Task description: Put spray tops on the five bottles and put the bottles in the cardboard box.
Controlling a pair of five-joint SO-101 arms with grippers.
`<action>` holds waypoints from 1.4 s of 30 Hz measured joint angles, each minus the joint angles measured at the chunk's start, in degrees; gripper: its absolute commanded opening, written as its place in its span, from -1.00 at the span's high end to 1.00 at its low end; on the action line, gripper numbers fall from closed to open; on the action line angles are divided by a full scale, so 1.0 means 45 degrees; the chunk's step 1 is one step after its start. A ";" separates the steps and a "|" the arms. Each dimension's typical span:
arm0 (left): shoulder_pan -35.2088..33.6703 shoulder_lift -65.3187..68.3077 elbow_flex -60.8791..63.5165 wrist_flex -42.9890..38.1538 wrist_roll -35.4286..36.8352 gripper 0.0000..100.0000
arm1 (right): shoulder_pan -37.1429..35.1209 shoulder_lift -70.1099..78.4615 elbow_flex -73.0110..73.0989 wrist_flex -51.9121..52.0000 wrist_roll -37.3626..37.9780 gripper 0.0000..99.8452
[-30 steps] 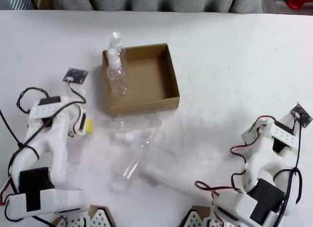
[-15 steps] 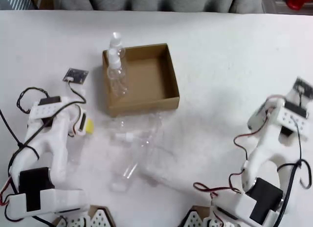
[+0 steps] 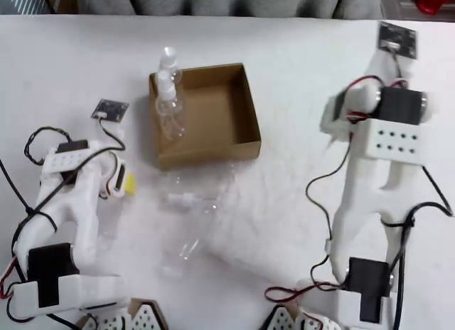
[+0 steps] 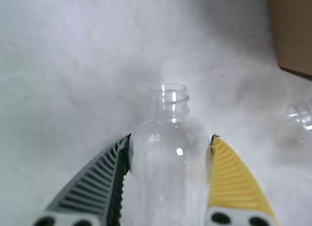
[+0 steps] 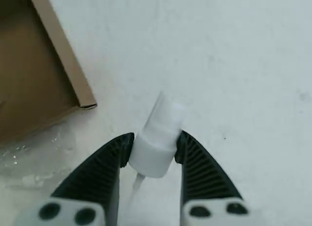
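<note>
Grips with the left end effector (image 4: 170, 138) a clear bottle (image 4: 168, 182) by the shoulder, grey finger on one side and yellow finger on the other, spread only as wide as the bottle. Points its bare threaded neck away from the wrist, over the white desk (image 4: 73, 50). Cannot tell if the bottle rests on the desk, since its lower part is cut off at the frame edge. Clamps with the right end effector (image 5: 155, 135) a white spray top (image 5: 163, 114), both black fingers tight against its collar and a thin tube just visible below. Holds this top above the desk, near a corner of the cardboard box (image 5: 63, 55). Just beside the held bottle, seen from the left wrist, a second bottle neck (image 4: 301, 114), also without top and cut by the frame edge. Farther off in the high view, in front of the box, loose bottles (image 3: 192, 202) lying on the desk, so transparent against the white surface that counting them is not possible. At the left side of the box, two capped bottles (image 3: 169, 106) close together, the farther one at the back corner; hard to say whether fully inside.
</note>
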 measured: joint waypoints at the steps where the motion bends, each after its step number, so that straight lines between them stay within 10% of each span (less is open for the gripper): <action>1: 0.0000 0.0000 0.0000 0.0000 0.0000 0.96 | -0.0274 -0.0274 0.0000 0.0000 0.0000 0.97; 22: -0.0098 0.0000 0.0000 0.0000 0.0000 0.96 | -0.3223 -1.1565 0.4200 -0.0430 0.0000 0.97; 42: 0.0234 -0.9260 0.0000 0.1641 0.2481 0.96 | 0.0156 -1.5004 0.4181 -0.5470 -0.0625 0.97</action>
